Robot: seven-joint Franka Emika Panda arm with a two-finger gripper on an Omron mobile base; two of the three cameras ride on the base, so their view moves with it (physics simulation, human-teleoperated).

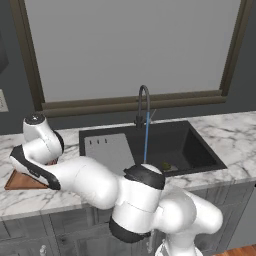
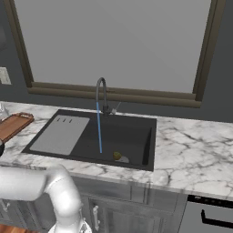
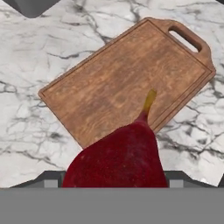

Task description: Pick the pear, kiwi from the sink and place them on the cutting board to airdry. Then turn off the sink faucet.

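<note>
Seen along the hand, the pear point(image 3: 118, 157) fills the nearest part of the picture, red, stem pointing away toward the cutting board point(image 3: 127, 78), and it sits right where the end effector point(image 3: 114, 183) closes, so I judge the end effector to be clamped on the pear, though the fingertips themselves are hidden behind the fruit. Beyond the pear lies the cutting board on the marble table point(image 3: 39, 48), its handle loop at the far end, and the pear hangs over the board's near long edge rather than over its middle. That is the first risk: released from here, the roundish fruit could land on the rim groove, roll off the board onto the table, and fail the placing. A drop from height would make the roll worse, since nothing on the flat board stops it. In the left base view the arm reaches out to the left of the sink point(image 1: 200, 145), over the board's corner beside the draining panel. Farther off, the kiwi point(image 1: 165, 165) lies in the basin near the front wall, just right of where the blue stream falls from the sink faucet point(image 1: 143, 102). Water is running, so the kiwi may be slippery and could squirt from the fingers, and an elbow swinging back toward the sink could knock the tall spout
</note>
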